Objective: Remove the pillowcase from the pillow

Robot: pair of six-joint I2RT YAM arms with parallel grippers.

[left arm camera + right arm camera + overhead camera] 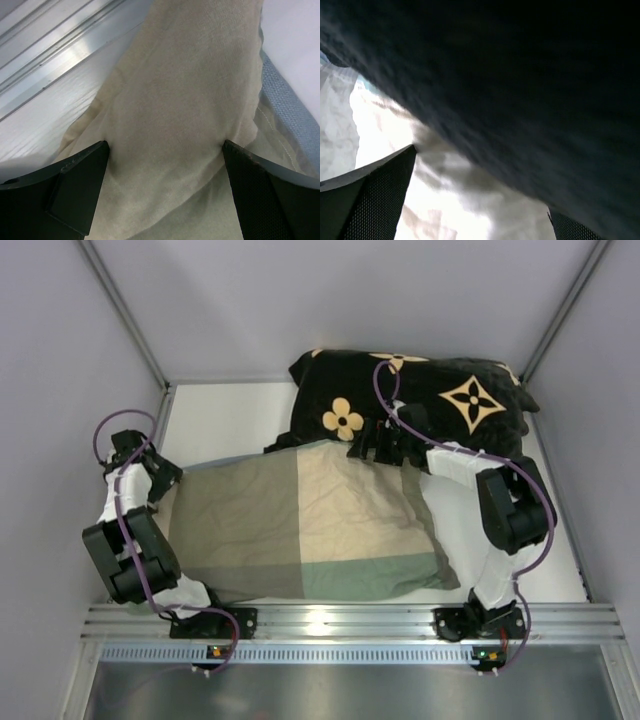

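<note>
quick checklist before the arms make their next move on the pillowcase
1. Left gripper open: ok, jaws wide apart.
2. Left gripper on the pillowcase: ok, beige fabric bulges between its fingers at the left end.
3. Right gripper open: ok.
4. Right gripper aimed at the pillowcase alone: not ok, it sits at the far edge beside the black pillow, which fills most of its wrist view.
5. Open end of the pillowcase found: cannot tell.
6. Pillow exposed: ok, it shows behind the pillowcase.
</note>
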